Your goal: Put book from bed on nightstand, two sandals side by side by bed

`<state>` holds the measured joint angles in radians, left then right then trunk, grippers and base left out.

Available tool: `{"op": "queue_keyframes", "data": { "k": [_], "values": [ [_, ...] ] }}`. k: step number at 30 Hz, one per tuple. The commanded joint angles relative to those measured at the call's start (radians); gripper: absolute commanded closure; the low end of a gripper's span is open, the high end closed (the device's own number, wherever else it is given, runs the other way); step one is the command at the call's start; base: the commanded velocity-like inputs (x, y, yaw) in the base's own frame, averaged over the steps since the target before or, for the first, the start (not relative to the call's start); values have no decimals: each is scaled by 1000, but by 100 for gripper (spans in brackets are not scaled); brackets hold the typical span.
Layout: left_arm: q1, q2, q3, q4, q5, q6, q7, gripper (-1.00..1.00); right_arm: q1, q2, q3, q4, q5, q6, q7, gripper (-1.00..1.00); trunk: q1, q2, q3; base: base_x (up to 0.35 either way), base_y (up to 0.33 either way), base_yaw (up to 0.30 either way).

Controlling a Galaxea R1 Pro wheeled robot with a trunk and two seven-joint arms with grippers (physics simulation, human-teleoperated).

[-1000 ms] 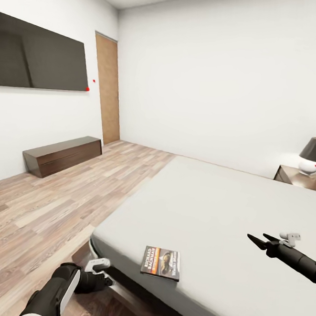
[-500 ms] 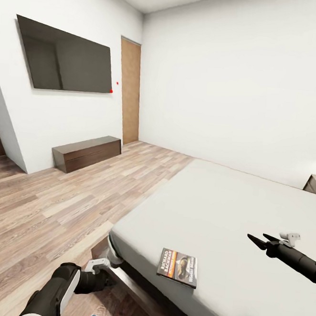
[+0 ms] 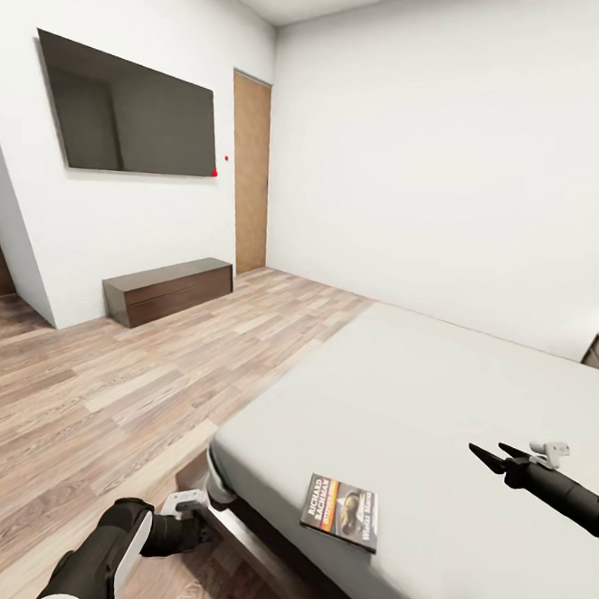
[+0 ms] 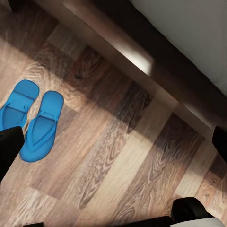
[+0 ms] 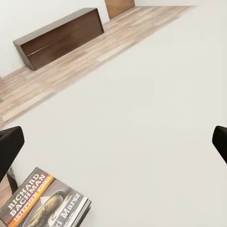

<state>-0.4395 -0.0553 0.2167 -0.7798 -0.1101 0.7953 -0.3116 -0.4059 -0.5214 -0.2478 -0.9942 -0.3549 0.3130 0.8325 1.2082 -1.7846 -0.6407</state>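
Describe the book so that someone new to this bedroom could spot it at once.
Start at the large low bed with the plain pale grey mattress. Near its closest corner, by the wood-plank floor, lies a thin dark paperback book, flat and face up. It is the only object on the mattress, marked by an orange-brown cover picture and white lettering.

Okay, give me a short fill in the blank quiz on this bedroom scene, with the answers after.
1. The book lies on the ___.
2. The two sandals are coloured ___.
3. The sandals lie on the wooden ___.
4. The screen on the wall above the bench is a ___.
Answers: bed; blue; floor; TV
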Motion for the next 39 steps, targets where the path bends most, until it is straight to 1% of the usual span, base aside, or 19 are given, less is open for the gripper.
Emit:
{"op": "queue_keyframes", "data": {
  "k": [1, 4, 13, 20, 27, 33, 39],
  "values": [
    [-1, -1, 6, -2, -11, 4, -9, -100, -1, 0, -1, 0, -8, 9, 2, -100, 0, 0, -1, 242, 0, 1],
    [-1, -1, 6, -1, -11, 4, -9, -100, -1, 0, -1, 0, -8, 9, 2, -100, 0, 0, -1, 211, 0, 1],
    [-1, -1, 6, -2, -11, 4, -9, -100, -1, 0, 1, 0, -8, 9, 2, -100, 0, 0, -1, 66, 8, 0],
    [-1, -1, 7, -1, -11, 4, -9, -100, -1, 0, 1, 0, -8, 9, 2, -100, 0, 0, -1, 161, 125, 0],
    [-1, -1, 7, -1, -10, 4, -9, -100, -1, 0, 1, 0, -7, 9, 2, -100, 0, 0, -1, 25, 33, 0],
    [-1, -1, 7, -1, -10, 4, -9, -100, -1, 0, 0, 0, -8, 9, 2, -100, 0, 0, -1, 2, 144, 0],
    [-1, -1, 7, -1, -10, 4, -9, -100, -1, 0, 1, 0, -8, 9, 2, -100, 0, 0, -1, 0, 54, 0]
  ]
}}
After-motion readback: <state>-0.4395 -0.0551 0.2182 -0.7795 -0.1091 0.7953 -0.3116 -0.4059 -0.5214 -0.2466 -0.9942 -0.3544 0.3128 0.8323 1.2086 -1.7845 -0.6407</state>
